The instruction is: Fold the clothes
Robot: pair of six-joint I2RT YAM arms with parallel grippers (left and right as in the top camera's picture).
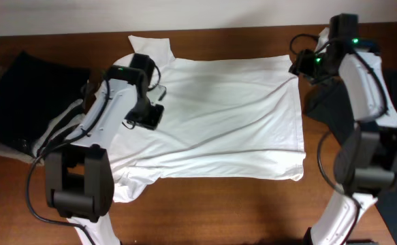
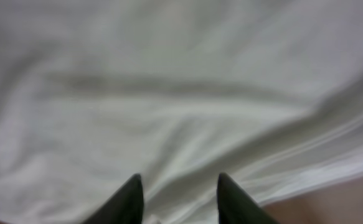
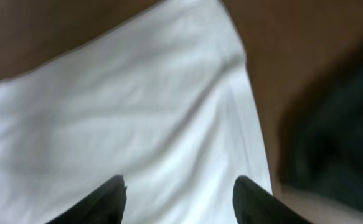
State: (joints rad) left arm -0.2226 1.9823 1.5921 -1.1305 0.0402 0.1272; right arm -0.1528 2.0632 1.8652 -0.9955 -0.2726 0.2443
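A white T-shirt (image 1: 225, 116) lies spread flat on the brown table, its sleeve at the back left and its hem to the right. My left gripper (image 1: 148, 114) hovers over the shirt's left part, near the sleeve; in the left wrist view its fingers (image 2: 178, 183) are open over wrinkled white cloth (image 2: 169, 93). My right gripper (image 1: 306, 64) is at the shirt's back right corner; in the right wrist view its fingers (image 3: 180, 186) are partly open above the white hem (image 3: 169, 112). Neither gripper holds anything.
A black garment (image 1: 28, 95) lies at the table's left edge, partly under my left arm. Another dark garment (image 1: 327, 105) lies just right of the shirt, and shows as a dark patch in the right wrist view (image 3: 337, 137). Bare brown table (image 1: 218, 211) runs along the front.
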